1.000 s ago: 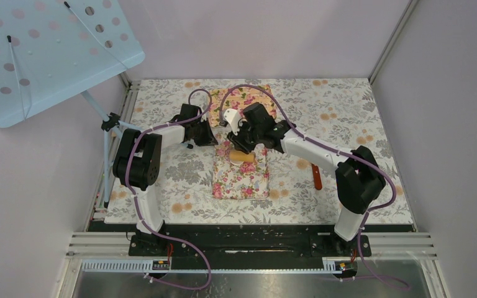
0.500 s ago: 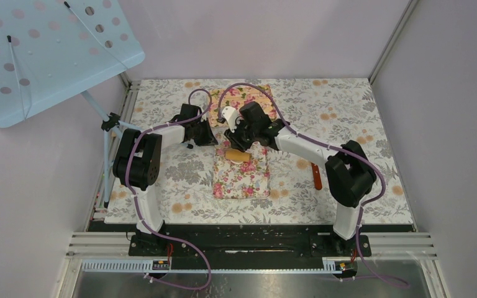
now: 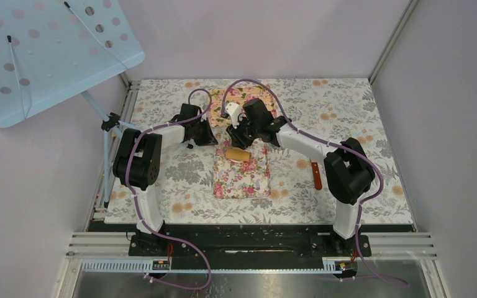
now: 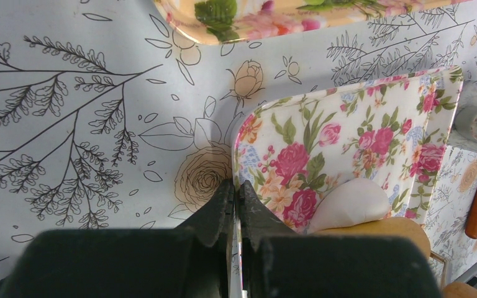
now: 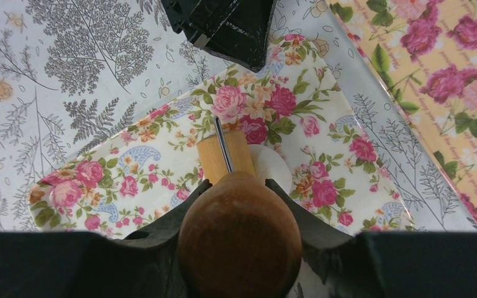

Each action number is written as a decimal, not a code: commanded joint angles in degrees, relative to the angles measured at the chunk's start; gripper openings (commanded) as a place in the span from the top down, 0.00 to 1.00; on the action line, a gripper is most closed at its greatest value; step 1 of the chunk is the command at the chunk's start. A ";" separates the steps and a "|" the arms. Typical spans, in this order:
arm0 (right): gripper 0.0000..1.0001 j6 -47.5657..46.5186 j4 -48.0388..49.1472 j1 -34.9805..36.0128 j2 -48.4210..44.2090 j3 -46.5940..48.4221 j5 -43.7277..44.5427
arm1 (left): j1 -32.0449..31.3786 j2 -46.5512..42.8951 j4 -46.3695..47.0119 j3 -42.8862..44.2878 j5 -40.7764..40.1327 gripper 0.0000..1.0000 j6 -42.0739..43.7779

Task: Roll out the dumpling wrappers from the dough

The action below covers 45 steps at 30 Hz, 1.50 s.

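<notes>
Right fingers (image 5: 159, 234) clenched the roller (image 5: 239, 242) on the dough (image 5: 273, 166), left fingers (image 4: 214, 212) pinched the board (image 4: 348, 130) at its edge; mid-rolling, the next pass probably needed steady pressure.

We drew the right gripper (image 3: 241, 138) toward the far end of the floral board (image 3: 242, 180). The wooden roller (image 3: 237, 153) clamped in it rolled along, drifting slightly left. Our right arm's elbow (image 3: 346, 171) swung inward to the left as we reached.
</notes>
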 commanded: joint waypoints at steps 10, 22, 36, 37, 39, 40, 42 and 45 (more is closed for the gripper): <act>1.00 1.90 -11.80 -2.29 7.13 0.55 1.30 | -0.30 2.10 -4.47 -0.35 1.38 1.00 1.76; 1.00 1.45 -13.41 -1.11 6.17 -3.33 -1.84 | -0.28 2.06 -4.51 -0.41 1.29 1.00 1.76; 1.00 6.88 -13.31 -0.98 6.01 -6.15 -8.55 | -0.24 1.95 -4.47 -0.47 1.41 1.00 1.79; 1.00 7.34 -13.32 -0.99 6.24 -6.13 -9.10 | -0.25 1.96 -4.51 -0.48 1.43 1.00 1.77; 1.00 8.12 -13.11 -1.00 6.55 -6.25 -10.01 | -0.24 2.01 -4.51 -0.45 1.44 1.00 1.76; 1.00 8.37 -13.02 -0.99 6.67 -6.35 -10.50 | -0.25 2.00 -4.52 -0.44 1.41 1.00 1.76; 1.00 8.69 -12.85 -0.97 6.74 -6.42 -10.83 | -0.29 2.02 -4.47 -0.47 1.50 1.00 1.76; 1.00 9.08 -12.79 -1.08 6.54 -6.40 -11.49 | -0.26 2.11 -4.52 -0.46 1.46 1.00 1.77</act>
